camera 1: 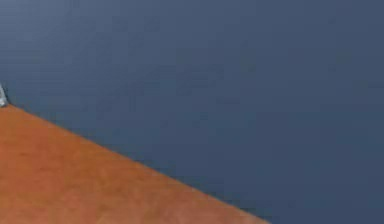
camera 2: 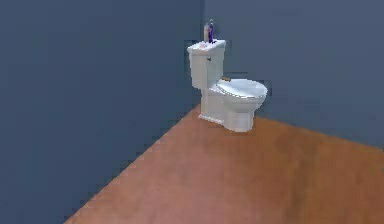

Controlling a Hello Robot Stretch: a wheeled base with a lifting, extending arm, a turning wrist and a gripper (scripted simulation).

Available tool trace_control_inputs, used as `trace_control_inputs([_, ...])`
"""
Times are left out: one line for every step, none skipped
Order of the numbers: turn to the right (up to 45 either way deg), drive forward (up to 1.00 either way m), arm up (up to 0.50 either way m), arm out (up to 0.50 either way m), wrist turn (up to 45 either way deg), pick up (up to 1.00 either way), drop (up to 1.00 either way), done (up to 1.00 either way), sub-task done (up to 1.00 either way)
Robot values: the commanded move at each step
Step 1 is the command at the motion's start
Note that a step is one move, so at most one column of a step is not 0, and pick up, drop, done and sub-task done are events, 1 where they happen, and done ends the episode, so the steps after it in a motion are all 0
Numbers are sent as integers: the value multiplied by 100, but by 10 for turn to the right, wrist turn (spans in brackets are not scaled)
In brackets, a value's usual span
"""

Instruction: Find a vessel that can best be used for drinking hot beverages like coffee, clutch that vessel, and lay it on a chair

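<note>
ahead, blue wall [camera 1: 220, 80] over a wedge of brown wood floor [camera 1: 70, 180].
out in the arm side view, a white toilet [camera 2: 232, 100] on the floor by the corner where two blue walls meet, tank [camera 2: 206, 62] back toward the corner; on the tank's top, a small dark upright thing [camera 2: 209, 30] with a pink bit beside it, too small to name. pale sliver [camera 1: 2, 95] at the forward view's left edge. state of the hand: cannot tell. place of the drinking vessel: cannot tell.
</note>
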Motion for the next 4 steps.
trace_control_inputs([450, 0, 0, 0, 0, 0, 0, 0, 0])
trace_control_inputs([450, 0, 0, 0, 0, 0, 0, 0, 0])
trace_control_inputs([450, 0, 0, 0, 0, 0, 0, 0, 0])
trace_control_inputs([30, 0, 0, 0, 0, 0, 0, 0, 0])
